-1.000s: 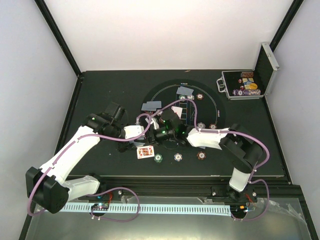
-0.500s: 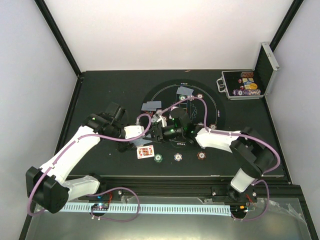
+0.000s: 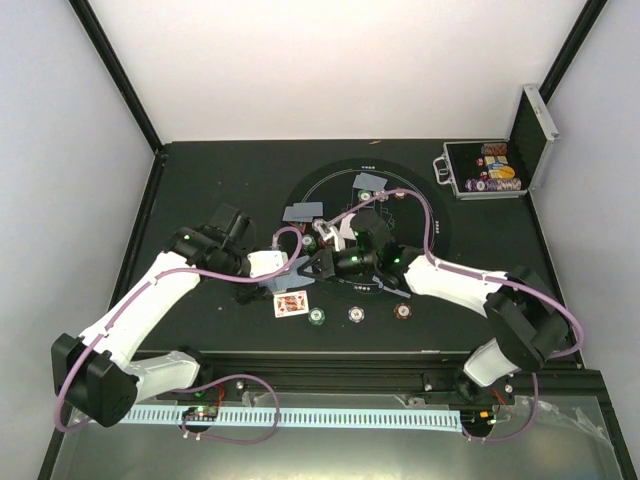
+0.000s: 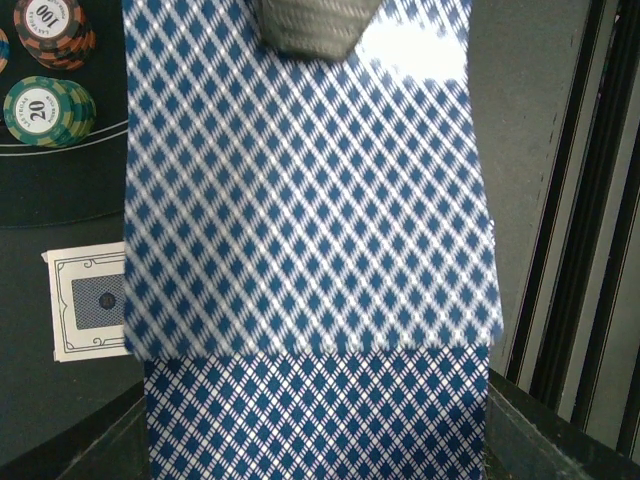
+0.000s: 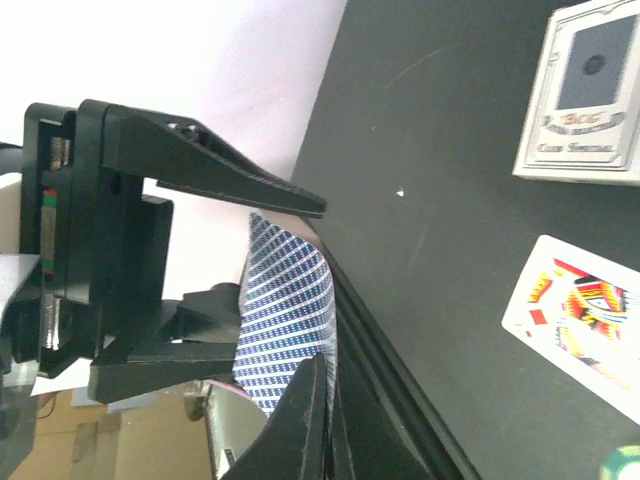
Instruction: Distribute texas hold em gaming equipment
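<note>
The deck [image 4: 315,435] of blue-diamond-backed cards sits above the table [image 3: 200,190], just left of the round layout [image 3: 430,215], clamped in the left gripper [image 3: 291,271]. Its long edge points toward the other arm, which seems meant to present the cards for dealing. The top card [image 4: 300,200] lies slid partway off the pack, and the right gripper [image 5: 325,378] has its fingers closed flat on that card's far edge. This looks like the moment of peeling off one card to lay at a player's place.

On the table, a face-up card [image 3: 290,305] lies just in front of the deck. Three chips [image 3: 355,314] stand in a row to its right, and several face-down cards [image 3: 303,212] lie further back on the layout. The case [image 3: 536,122] stands open at the far right corner.

The left arm reaches forward and bends inward, its wrist level with the deck held out sideways. The right arm stretches far across to its left, forearm low, so the two grippers meet nose to nose.
</note>
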Controlling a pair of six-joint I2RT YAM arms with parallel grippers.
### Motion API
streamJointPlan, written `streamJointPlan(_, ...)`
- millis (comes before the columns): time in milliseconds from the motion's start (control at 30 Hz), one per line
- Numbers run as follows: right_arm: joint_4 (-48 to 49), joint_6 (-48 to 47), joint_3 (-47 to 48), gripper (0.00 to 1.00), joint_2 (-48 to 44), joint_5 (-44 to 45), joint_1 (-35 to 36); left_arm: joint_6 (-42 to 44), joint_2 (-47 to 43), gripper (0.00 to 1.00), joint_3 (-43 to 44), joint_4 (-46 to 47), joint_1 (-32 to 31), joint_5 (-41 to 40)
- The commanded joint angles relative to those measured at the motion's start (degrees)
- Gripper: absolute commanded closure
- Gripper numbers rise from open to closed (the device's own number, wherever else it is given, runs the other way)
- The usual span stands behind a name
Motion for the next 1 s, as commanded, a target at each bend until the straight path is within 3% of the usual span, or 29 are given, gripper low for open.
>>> streamJointPlan(0,-7.43,-4.29,0.32,0.99,-2.23,1.07,-2.49,-0.03,-0.2,0.98,1.93,0.15,0.12,0.84)
streamJointPlan(100,-12.95,-10.77,1.5,0.99,-4.63,-0.28,-7.02,0.05,-0.17,0.98,1.94,-0.01,0.13,0.59)
streamJointPlan(167,-23.14,-17.55,5.48,0.99,-5.55,3.0,-9.94,0.05,-0.27,0.99,2.03,-0.08,0.12,0.46)
streamJointPlan(267,-35.99,-31.93,14.25,0.99,-5.01,16.76,-12.23,0.06,-0.4,0.99,1.79,0.03,0.12,0.44)
streamJointPlan(333,-37.32,-38.52,16.49,0.99,-4.32,31.58,-11.81,-0.11,-0.27,0.98,1.81,0.07,0.12,0.43)
streamJointPlan(533,-21.15,-65.71,15.23,0.99,2.58,64.73,-10.13,-0.3,-0.28,0.98,1.95,-0.22,0.12,-0.02)
streamJointPlan(700,1.59,-94.61,11.27,0.99,14.24,85.06,-6.6,-0.45,-0.15,0.98,1.61,-0.43,0.14,-0.19)
streamJointPlan(800,12.29,-102.56,10.14,0.99,19.02,87.35,-5.73,-0.56,0.17,0.98,1.5,-0.55,0.12,-0.58)
streamJointPlan(967,13.26,-104.62,9.84,0.99,23.5,83.81,-4.95,-0.38,0.07,0.98,2.12,-0.87,0.13,-1.58)
